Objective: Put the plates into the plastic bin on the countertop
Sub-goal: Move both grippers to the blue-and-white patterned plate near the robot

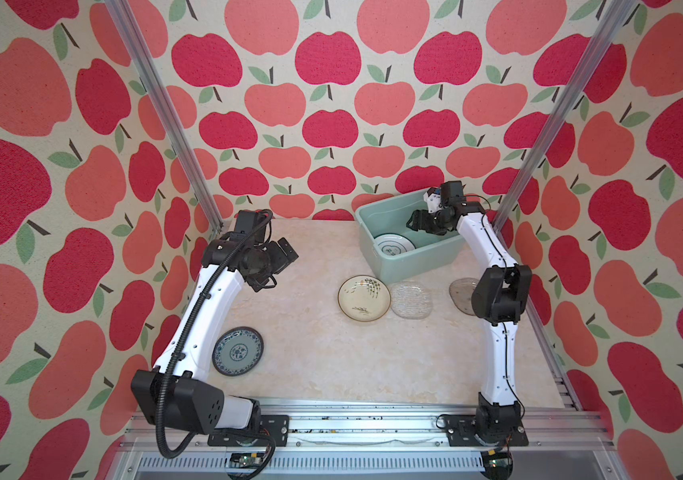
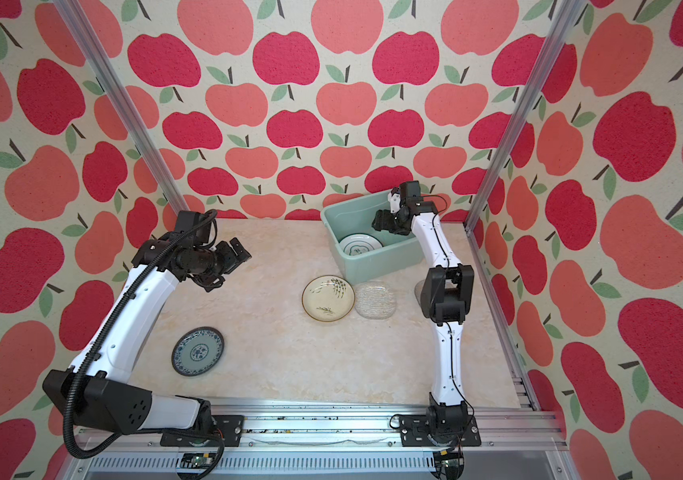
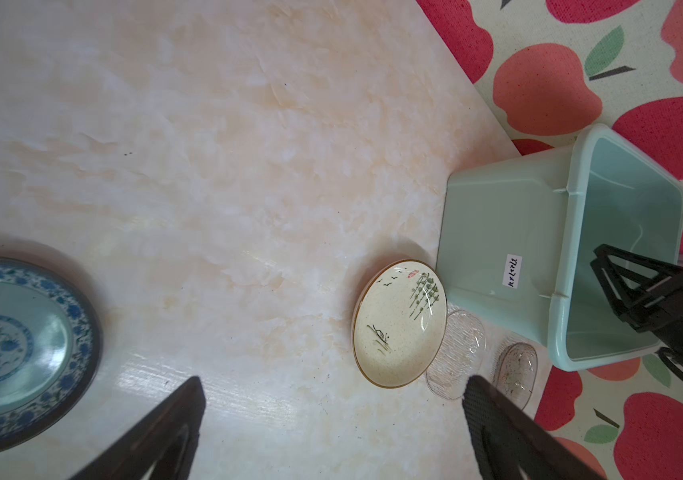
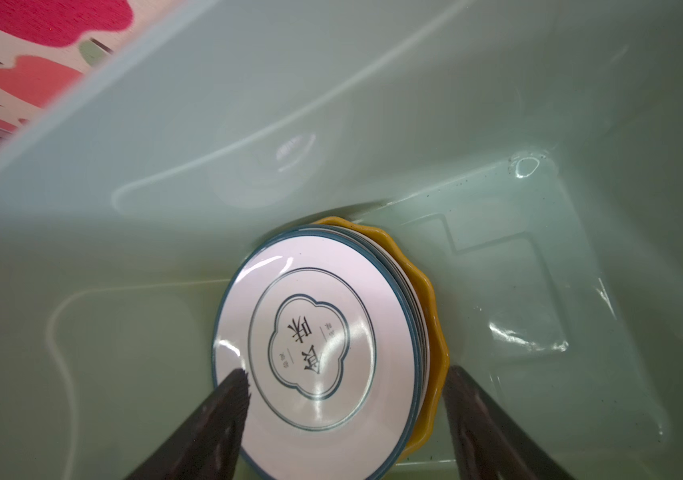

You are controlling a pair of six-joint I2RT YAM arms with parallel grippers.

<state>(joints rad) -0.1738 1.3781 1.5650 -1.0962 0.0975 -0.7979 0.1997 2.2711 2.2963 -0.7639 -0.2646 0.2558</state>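
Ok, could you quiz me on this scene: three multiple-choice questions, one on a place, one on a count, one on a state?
1. Where is the white plate? A on the floor; B in the bin; C on the rail.
2. How many plates lie on the counter? A two; B four; C six.
3. The left gripper is: A open, empty; B shut on a plate; C shut, empty.
Answers: B, bin walls surround it; B, blue, cream, clear and grey; A, fingers spread with nothing between.
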